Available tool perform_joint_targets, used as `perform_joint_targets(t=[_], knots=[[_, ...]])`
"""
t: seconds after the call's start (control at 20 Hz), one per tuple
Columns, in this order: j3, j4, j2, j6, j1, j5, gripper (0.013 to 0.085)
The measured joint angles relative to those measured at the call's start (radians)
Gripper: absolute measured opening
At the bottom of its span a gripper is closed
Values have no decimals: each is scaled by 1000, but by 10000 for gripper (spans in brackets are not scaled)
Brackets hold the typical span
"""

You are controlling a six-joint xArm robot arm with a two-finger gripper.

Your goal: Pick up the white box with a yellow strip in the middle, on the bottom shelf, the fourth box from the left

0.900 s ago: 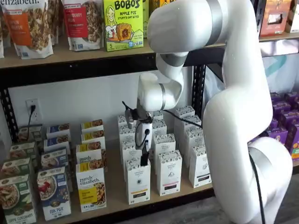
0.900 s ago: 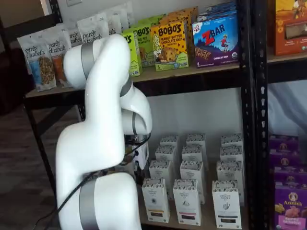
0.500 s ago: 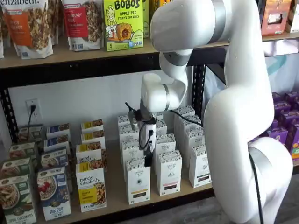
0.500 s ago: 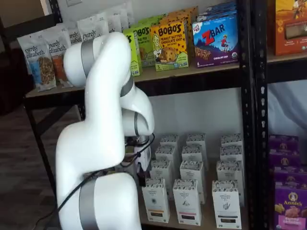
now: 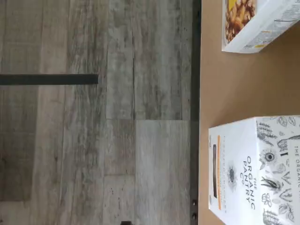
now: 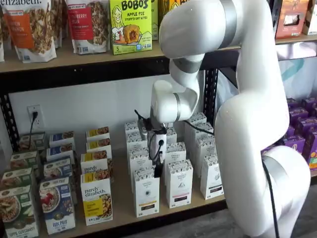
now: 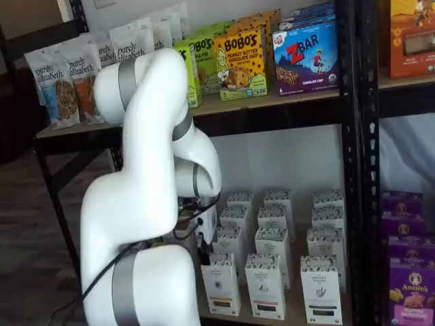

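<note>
White box [image 6: 146, 192]: front of its row on bottom shelf [image 6: 124, 213], ungrasped. Claw [image 6: 158, 171]: at box's 1 o'clock, shifted rightward off the box top; wide open. Realignment likely needed.

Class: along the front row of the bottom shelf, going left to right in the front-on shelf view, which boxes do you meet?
Green cereal box → blue cereal box → granola box → white box → second white carton → third white carton.
</note>
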Motion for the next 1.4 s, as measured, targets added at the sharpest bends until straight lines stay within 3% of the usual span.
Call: perform_joint_targets(t=[0.35,0.6,0.85,1.15,1.4], knots=[[-66,-18,54,1,-17,22,850],[-145,-87,111,61,-20,78,850],[-200,-92,160,67,-18,77,850],[-286,-147,229,115,-19,108,850],[-351,-148,283,114,-22,112,850]])
